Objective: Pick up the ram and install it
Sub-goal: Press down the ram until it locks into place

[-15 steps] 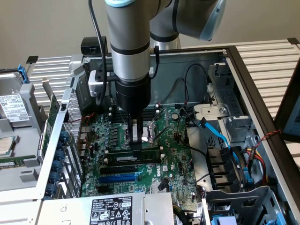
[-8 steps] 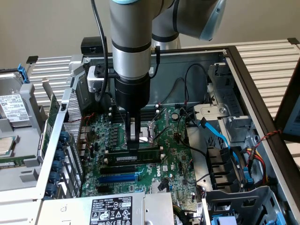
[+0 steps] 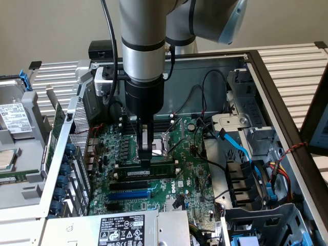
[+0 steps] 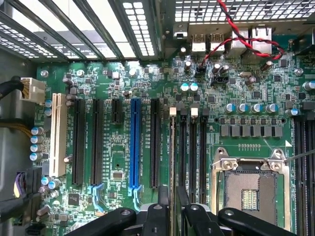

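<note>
Seating step, by the look of it. The gripper (image 3: 146, 155) is down over the motherboard (image 3: 192, 169) with its fingers narrowed onto the ram (image 3: 154, 167), the green stick standing on edge along 1 of the memory slots (image 4: 193, 147), between the CPU socket (image 3: 163, 141) and the blue expansion slot (image 3: 129, 195).

In the wrist view the gripper (image 4: 172, 206) shows as black fingertips (image 4: 158, 211) bracketing the edge-on ram (image 4: 172, 147), which runs along a slot line next to the empty black slots. The blue expansion slot (image 4: 135, 142) sits well off to the side, so it isn't aimed there.

Can't tell whether the ram's bottom edge is already in the slot or just resting on it, nor whether the end latches are shut.

My read: pick is done, install is in hand. What's left calls for a straight, even push down with the stick kept square to the slot; any tilt and 1 end seats while the other rides up.
</note>
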`<move>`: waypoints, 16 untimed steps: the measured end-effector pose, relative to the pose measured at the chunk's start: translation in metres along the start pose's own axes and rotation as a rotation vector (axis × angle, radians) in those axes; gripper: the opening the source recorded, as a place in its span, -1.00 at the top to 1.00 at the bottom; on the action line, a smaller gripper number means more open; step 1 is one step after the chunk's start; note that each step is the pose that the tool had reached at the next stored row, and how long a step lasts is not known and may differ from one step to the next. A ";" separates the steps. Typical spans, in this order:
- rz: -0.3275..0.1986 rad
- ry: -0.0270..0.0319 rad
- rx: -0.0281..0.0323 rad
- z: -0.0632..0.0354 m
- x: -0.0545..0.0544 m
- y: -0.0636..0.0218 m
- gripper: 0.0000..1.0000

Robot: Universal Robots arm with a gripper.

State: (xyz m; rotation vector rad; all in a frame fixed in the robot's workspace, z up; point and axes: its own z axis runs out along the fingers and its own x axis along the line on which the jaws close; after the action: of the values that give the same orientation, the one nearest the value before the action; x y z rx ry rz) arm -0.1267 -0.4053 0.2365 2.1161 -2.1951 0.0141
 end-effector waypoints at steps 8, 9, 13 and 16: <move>0.000 0.0011 -0.0002 -0.0014 0.000 0.0001 0.58; 0.000 0.0015 -0.0002 -0.0019 0.000 0.0001 0.58; 0.000 0.0033 0.0000 -0.0066 0.001 0.0004 0.58; 0.001 0.0047 0.0071 -0.0076 0.001 0.0005 0.58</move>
State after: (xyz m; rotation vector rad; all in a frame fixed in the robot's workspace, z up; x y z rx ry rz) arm -0.1267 -0.4053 0.2441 2.1165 -2.1967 0.0270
